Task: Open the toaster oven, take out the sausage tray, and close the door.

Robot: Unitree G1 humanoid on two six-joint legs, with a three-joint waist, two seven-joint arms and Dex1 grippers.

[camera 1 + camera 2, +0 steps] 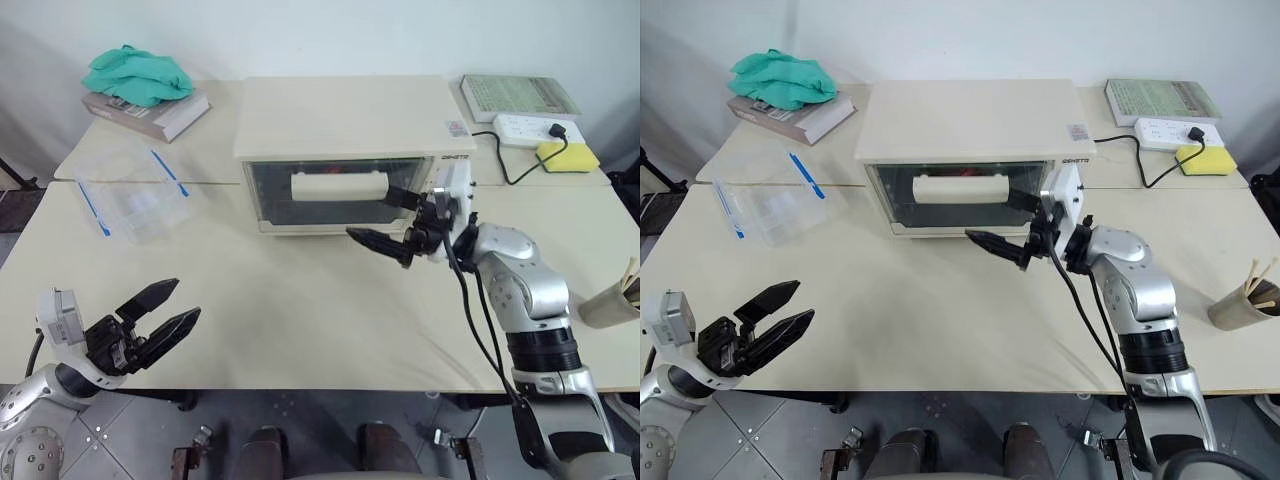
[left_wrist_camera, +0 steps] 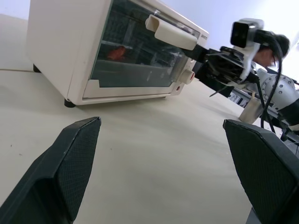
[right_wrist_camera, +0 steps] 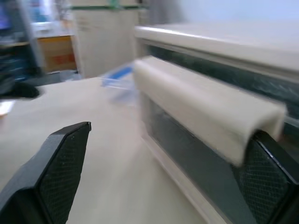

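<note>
My left gripper (image 1: pixel 160 318) hangs open over the near left of the cream table (image 1: pixel 300 320). Farther in, my right gripper (image 1: pixel 392 226) is spread wide, one finger by the right end of the cream-white bar handle (image 1: pixel 337 186). The clear glass door (image 1: pixel 335 193) of the cream-white boxy toaster oven (image 1: pixel 345 120) is shut, something red (image 2: pixel 116 52) behind it.

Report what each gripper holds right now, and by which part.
Nothing is held. The right gripper is open beside the door handle, one finger behind its end; the left gripper is open over the table.
</note>
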